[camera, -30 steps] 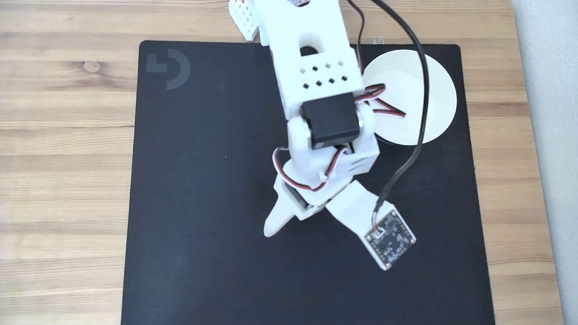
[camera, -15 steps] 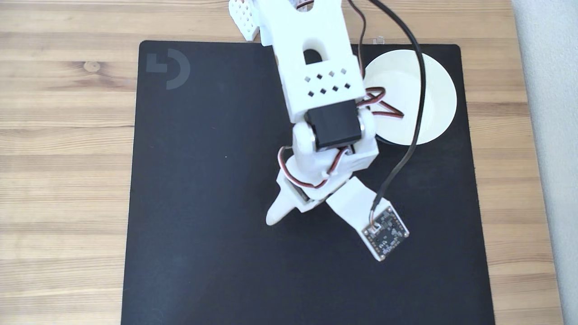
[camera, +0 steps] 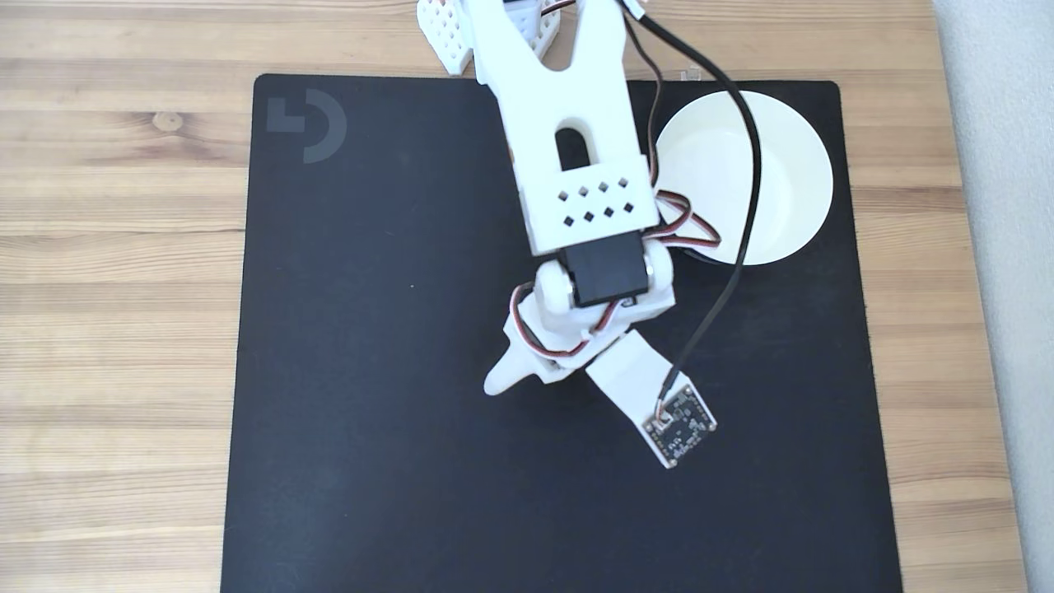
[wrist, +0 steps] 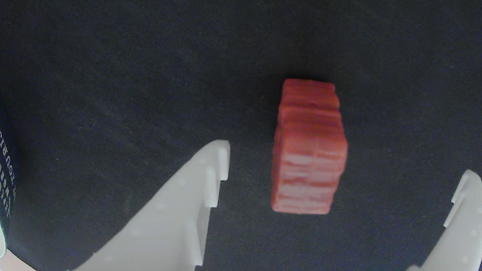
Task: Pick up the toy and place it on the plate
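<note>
Toy (wrist: 308, 148) between my open gripper's (wrist: 342, 177) fingers, untouched.
From the wrist view I see it lying on the black mat (wrist: 113, 75), nearer the left finger (wrist: 180, 210) than the right. In the fixed view the plate (camera: 782, 173) sits at the mat's far right corner.

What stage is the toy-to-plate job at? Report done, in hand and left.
Done: the claw is open with a finger on each side of the toy in the wrist view. In hand: nothing is gripped; the toy lies on the black mat, touching neither finger. Left: close, lift, and carry it to the white plate, which looks empty in the fixed view.
</note>
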